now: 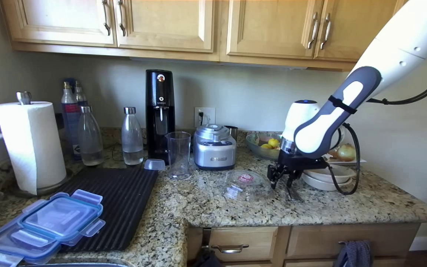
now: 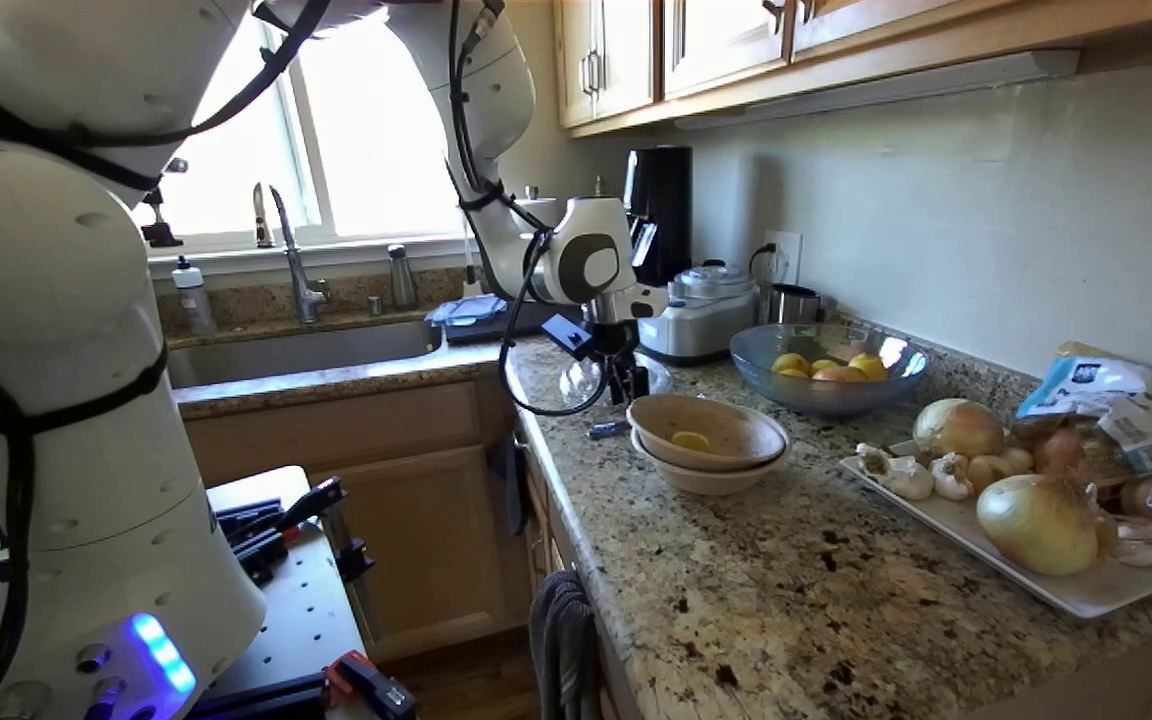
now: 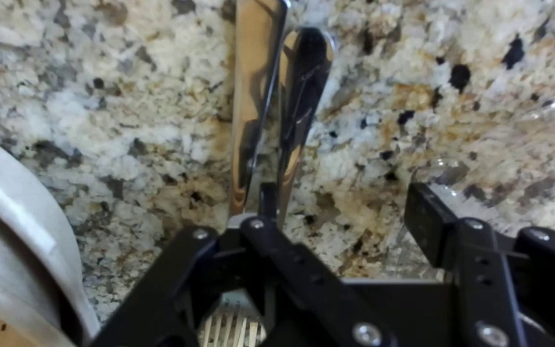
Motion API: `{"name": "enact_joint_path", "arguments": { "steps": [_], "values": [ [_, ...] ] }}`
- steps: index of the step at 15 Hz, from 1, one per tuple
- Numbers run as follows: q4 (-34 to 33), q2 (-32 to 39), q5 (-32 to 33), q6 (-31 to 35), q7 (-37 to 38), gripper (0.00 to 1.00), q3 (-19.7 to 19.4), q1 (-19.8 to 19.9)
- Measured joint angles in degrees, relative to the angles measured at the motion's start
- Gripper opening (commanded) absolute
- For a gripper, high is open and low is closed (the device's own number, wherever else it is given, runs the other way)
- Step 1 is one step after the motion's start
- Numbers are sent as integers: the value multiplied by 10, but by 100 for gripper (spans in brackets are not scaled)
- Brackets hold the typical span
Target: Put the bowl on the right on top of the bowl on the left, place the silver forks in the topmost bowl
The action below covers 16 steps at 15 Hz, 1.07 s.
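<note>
Pincer (image 3: 345, 205) apart, gripping nothing, one side at the silver forks (image 3: 250, 96); likely lining up a grasp. Forks lie on the table (image 2: 736, 620) near the lower bowl (image 2: 706, 483): short carry, I judge. Upper bowl (image 2: 731, 430) sits slightly tilted inside it, presumably stacked there to take the forks.

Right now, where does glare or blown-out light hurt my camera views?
Wrist view: silver fork handles mirror bright and dark patches; the clear plastic container shows pale glare streaks at the right edge. In an exterior view: the kitchen window is blown out to near-white.
</note>
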State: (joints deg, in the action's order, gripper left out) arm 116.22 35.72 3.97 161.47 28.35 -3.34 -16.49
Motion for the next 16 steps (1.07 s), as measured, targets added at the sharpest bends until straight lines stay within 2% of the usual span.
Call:
{"name": "enact_joint_path", "arguments": {
  "steps": [10,12,13,16],
  "values": [
    [-9,12,-7,0,-22,67,-4,6],
    [-12,12,-7,0,-26,59,-4,7],
    [-14,13,-7,0,-27,44,-4,8],
    [-18,15,-8,0,-33,33,-4,10]
  ]
}}
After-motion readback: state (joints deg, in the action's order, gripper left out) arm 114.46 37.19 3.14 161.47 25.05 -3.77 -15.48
